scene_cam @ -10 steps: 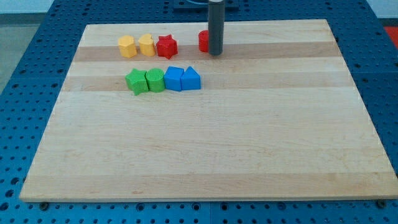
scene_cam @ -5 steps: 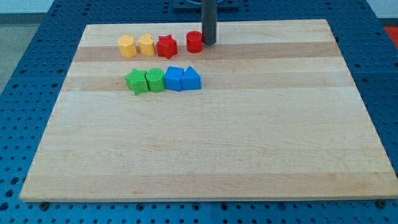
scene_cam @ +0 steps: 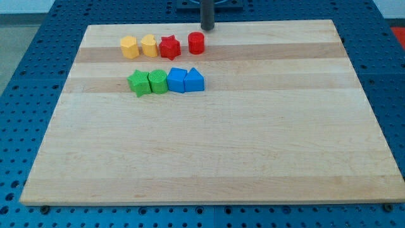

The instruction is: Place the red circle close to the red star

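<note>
The red circle (scene_cam: 196, 43) sits near the view's top on the wooden board (scene_cam: 209, 158), just right of the red star (scene_cam: 169, 47), with a small gap between them. My tip (scene_cam: 207, 28) is at the board's top edge, above and slightly right of the red circle, apart from it.
Two yellow blocks (scene_cam: 129, 47) (scene_cam: 149, 45) stand in a row left of the red star. Below them is a row of a green star (scene_cam: 138, 83), a green block (scene_cam: 157, 82), a blue block (scene_cam: 177, 80) and another blue block (scene_cam: 195, 80).
The red circle was pushed left toward the red star. My tip then moved up and left, away from the circle to the board's top edge.
</note>
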You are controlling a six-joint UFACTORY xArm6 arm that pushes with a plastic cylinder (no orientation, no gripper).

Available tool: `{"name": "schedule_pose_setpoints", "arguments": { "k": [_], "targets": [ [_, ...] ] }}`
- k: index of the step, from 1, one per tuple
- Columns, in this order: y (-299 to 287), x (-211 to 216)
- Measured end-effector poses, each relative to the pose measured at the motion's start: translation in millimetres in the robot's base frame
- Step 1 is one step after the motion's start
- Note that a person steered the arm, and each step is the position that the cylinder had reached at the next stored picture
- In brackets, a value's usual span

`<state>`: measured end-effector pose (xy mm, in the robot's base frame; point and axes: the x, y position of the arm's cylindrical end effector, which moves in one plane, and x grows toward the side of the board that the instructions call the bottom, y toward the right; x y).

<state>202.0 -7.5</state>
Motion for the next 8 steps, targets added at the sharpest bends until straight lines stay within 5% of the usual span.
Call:
{"name": "schedule_pose_setpoints", "arguments": {
  "k": [8],
  "targets": [
    [-19, 46]
  ]
}}
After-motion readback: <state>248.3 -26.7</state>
